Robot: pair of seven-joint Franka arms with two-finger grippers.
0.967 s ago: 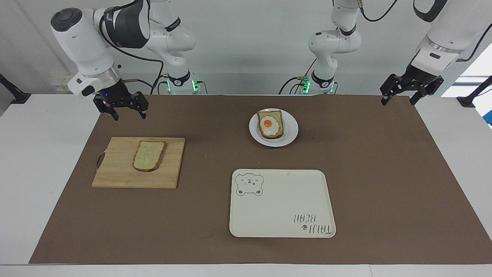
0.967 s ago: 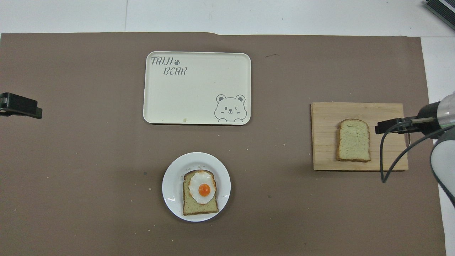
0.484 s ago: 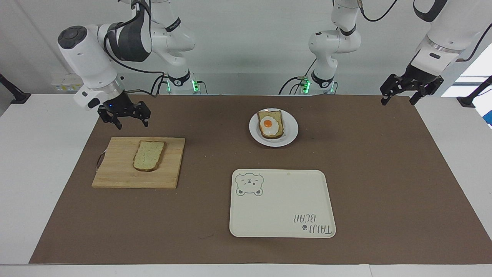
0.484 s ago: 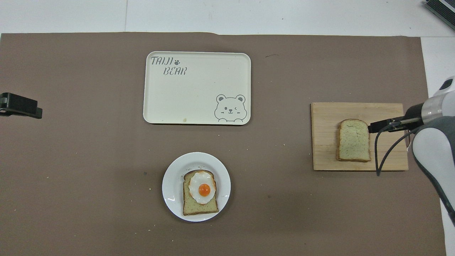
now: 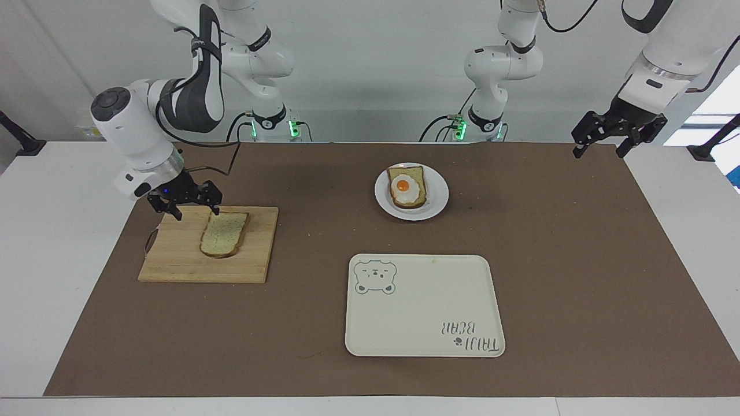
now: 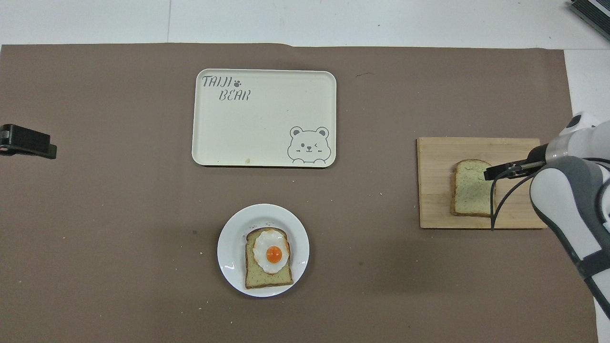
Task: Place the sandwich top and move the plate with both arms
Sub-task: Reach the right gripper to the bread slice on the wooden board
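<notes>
The right gripper point(image 5: 193, 209), jaws wide, hung over the rectangular pale wooden cutting board point(image 5: 173, 263) at the crust of the tan speckled sandwich top point(image 5: 224, 233) lying on it. It ought to straddle that edge squarely before closing. The left gripper point(image 5: 596, 145) waited open, well apart from the board. Counted: two arms, one board, one cream bear tray point(image 5: 424, 306), one round white plate point(image 5: 439, 196) bearing one egg-topped slice point(image 5: 407, 186), two slices altogether.

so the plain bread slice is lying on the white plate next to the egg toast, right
No. The plain bread slice lies on the wooden cutting board, toward the right arm's end of the table. The white plate holds only the egg toast. The facing view shows it.
</notes>
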